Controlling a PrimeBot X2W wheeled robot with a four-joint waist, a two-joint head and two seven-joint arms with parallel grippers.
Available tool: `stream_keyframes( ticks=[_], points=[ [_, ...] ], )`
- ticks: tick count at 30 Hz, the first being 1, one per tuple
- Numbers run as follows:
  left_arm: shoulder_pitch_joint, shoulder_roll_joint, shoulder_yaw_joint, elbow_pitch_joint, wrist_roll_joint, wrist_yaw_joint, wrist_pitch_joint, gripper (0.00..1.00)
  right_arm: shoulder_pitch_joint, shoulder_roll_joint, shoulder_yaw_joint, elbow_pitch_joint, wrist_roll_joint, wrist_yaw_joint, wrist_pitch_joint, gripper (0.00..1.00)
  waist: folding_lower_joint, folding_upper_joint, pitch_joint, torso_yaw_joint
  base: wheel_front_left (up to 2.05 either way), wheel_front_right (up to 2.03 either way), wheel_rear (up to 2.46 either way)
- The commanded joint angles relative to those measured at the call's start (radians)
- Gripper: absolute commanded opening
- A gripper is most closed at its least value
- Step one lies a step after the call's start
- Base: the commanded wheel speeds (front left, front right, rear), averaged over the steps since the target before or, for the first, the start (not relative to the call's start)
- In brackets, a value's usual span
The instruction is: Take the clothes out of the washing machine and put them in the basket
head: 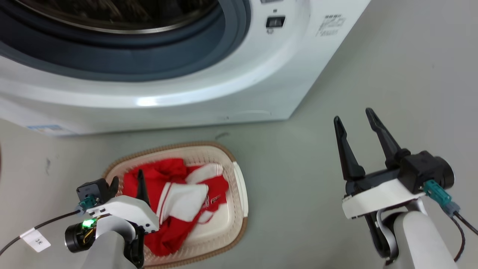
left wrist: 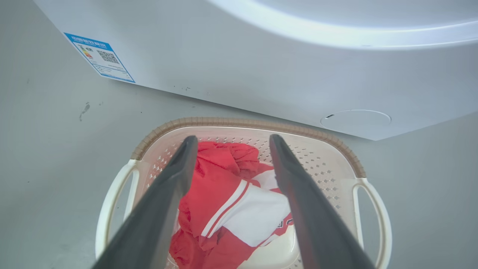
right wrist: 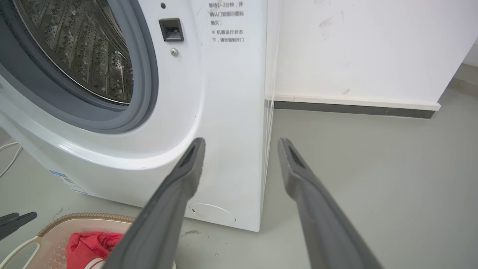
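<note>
One washing machine [head: 224, 86] stands at twelve o'clock, bearing one blue label [left wrist: 99, 58]. One basket [head: 179, 144] sits at seven o'clock, holding one heap of red-and-white clothes [head: 175, 194]; I cannot count the garments. Two tools: left tool [head: 127, 176], right tool [head: 353, 115].

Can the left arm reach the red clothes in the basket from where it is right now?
Probably yes. The left gripper hangs open over the basket, aimed down at the red clothes lying inside, and nothing sits between them; the basket has no lid and its top is open.
</note>
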Motion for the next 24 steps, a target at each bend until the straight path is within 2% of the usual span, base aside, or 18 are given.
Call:
stream_keyframes(
  ticks=[1, 8, 17, 24],
  points=[
    [0.034, -0.014, 0.011, -0.059, 0.020, 0.005, -0.002, 1.00, 0.028, 0.000, -0.007, -0.001, -0.005, -0.001, 0.007, 1.00, 0.0000, 0.0000, -0.095, 0.022, 0.00, 0.00, 0.00],
    [0.114, -0.038, 0.012, -0.280, 0.076, 0.017, -0.002, 1.00, 0.087, 0.000, -0.026, -0.024, -0.013, -0.001, 0.033, 1.00, 0.0000, 0.0000, -0.199, 0.035, 0.00, 0.00, 0.00],
    [0.201, -0.043, -0.078, -0.579, 0.127, 0.048, -0.002, 1.00, 0.142, 0.000, -0.054, -0.048, -0.028, -0.001, 0.055, 1.00, 0.0000, 0.0000, -0.306, 0.053, 0.00, 0.00, 0.00],
    [0.277, -0.043, -0.131, -0.691, 0.197, 0.065, -0.003, 1.00, 0.174, 0.000, -0.058, -0.038, -0.033, -0.001, 0.066, 1.00, 0.0000, 0.0000, -0.380, 0.055, 0.00, 0.00, 0.00]
  ],
)
